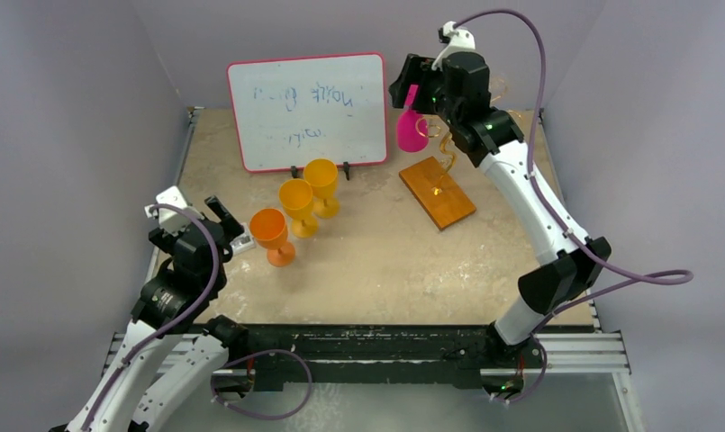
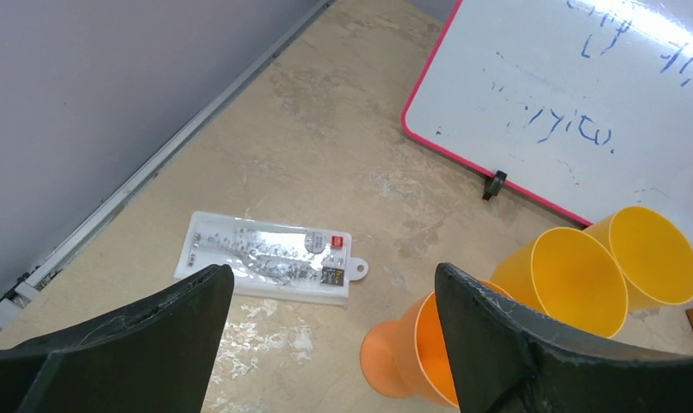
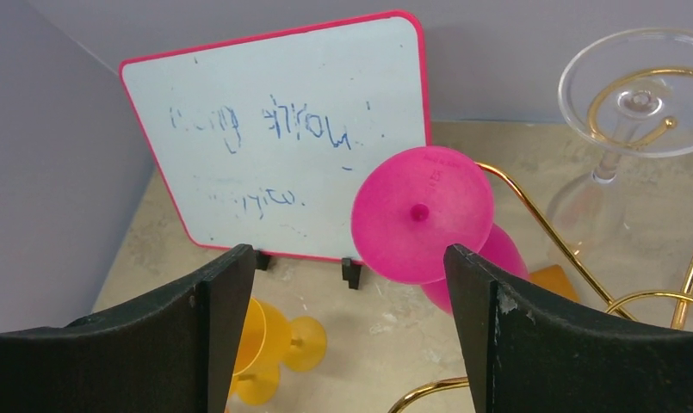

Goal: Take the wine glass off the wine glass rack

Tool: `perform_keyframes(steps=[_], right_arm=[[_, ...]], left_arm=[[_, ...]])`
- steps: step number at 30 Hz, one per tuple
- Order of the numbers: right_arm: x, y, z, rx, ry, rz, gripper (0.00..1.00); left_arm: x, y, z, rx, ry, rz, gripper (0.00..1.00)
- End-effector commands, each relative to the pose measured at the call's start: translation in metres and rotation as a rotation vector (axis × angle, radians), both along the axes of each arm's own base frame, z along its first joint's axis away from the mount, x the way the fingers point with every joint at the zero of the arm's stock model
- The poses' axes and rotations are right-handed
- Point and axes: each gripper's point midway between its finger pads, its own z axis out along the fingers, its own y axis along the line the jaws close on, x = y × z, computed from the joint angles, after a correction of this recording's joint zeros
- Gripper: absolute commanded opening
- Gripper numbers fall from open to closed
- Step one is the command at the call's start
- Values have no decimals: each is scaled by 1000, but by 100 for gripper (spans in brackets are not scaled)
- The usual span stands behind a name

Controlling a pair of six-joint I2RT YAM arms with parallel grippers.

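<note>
A pink wine glass (image 1: 411,131) hangs upside down on the wine glass rack, whose gold wire (image 3: 429,389) rises from an orange-brown wooden base (image 1: 437,192). In the right wrist view the pink glass's round foot (image 3: 422,213) faces me, just beyond my right fingertip. My right gripper (image 3: 347,258) is open at the height of that foot (image 1: 411,83), with nothing between its fingers. A clear wine glass (image 3: 640,95) hangs on a gold scroll further right. My left gripper (image 1: 196,211) stands open and empty (image 2: 334,275) over the table's left side.
A red-framed whiteboard (image 1: 309,110) stands at the back. Three orange-yellow plastic goblets (image 1: 297,205) stand in a row in front of it; the nearest (image 2: 411,353) is beside my left gripper's right finger. A flat plastic packet (image 2: 265,258) lies near the left wall.
</note>
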Motion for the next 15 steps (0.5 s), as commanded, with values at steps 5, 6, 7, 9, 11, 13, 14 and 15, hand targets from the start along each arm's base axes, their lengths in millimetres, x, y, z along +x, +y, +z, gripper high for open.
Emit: perform_keyframes(steps=[5, 6, 7, 9, 11, 13, 14, 15], right_arm=[[-2, -22, 26, 43, -81, -70, 82], [0, -26, 24, 35, -76, -86, 82], [1, -29, 23, 30, -78, -101, 82], [2, -33, 24, 26, -86, -115, 82], [3, -35, 21, 32, -85, -116, 82], [6, -35, 17, 38, -76, -111, 81], [8, -35, 16, 39, -69, -107, 81], [9, -35, 15, 44, -64, -103, 80]], left_arm=[[-2, 11, 5, -10, -37, 74, 87], [-2, 12, 5, -6, -34, 84, 87], [-3, 13, 5, -5, -33, 92, 87], [-2, 13, 3, 0, -24, 95, 87], [0, 12, 2, 3, -16, 93, 87], [1, 11, 0, 9, -5, 93, 87], [1, 11, 0, 10, -2, 92, 87], [2, 11, 0, 12, 1, 91, 87]])
